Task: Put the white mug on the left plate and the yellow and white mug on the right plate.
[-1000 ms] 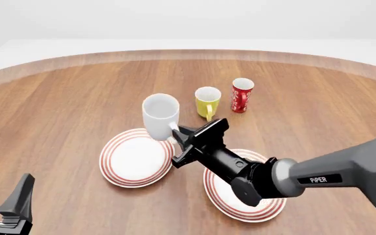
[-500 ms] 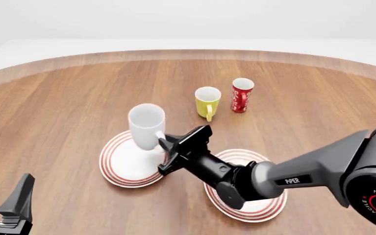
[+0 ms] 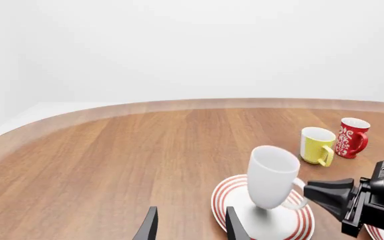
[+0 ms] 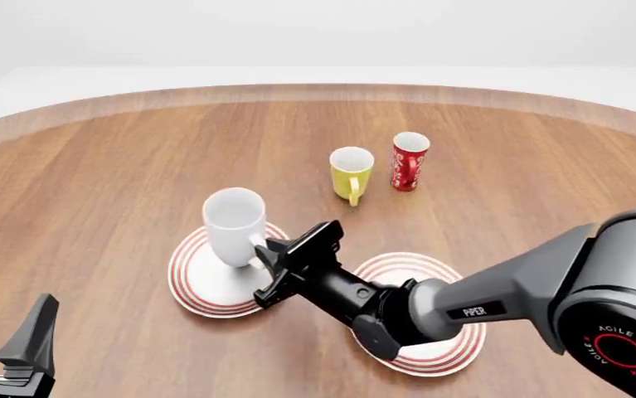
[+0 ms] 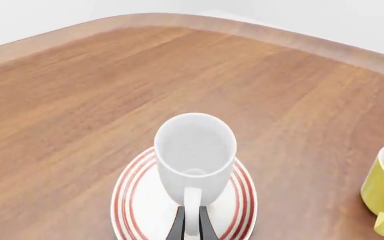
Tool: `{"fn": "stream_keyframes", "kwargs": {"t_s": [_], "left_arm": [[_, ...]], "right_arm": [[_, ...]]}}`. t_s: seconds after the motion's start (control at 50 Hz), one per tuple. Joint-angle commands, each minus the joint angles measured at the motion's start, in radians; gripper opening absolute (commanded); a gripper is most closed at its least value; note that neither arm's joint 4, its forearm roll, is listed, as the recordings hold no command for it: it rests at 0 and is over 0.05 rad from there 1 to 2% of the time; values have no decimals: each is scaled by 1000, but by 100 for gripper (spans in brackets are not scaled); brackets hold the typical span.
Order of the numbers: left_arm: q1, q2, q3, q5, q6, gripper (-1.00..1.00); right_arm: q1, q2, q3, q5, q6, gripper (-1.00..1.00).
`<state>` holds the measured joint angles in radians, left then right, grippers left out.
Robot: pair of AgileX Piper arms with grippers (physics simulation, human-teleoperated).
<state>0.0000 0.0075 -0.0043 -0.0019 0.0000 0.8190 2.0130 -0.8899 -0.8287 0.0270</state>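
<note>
White mug (image 4: 234, 225), empty, is standing over the left plate (image 4: 198, 286), the right gripper (image 4: 269, 249) pinching its handle; left gripper (image 4: 2, 336) spread.

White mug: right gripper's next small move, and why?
Probably lower it a bit, then open. The right gripper is shut on the white mug by its handle, and the mug sits over the left plate, apparently just above it in the left wrist view.

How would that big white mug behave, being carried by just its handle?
Probably rigid. Held only by its handle in the right gripper, the white mug may swing or tilt. Tall and narrow-based, it could tip if set down unevenly on the left plate.
</note>
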Motion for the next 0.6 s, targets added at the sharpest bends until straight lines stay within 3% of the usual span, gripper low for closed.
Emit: {"fn": "stream_keyframes", "kwargs": {"t_s": [0.02,0.6], "left_arm": [[0,0,0,0,0,100],[0,0,0,0,0,100]], "right_arm": [[7,16,-11,1,0,-100],[15,34,-15,4,-11,-100]]}}
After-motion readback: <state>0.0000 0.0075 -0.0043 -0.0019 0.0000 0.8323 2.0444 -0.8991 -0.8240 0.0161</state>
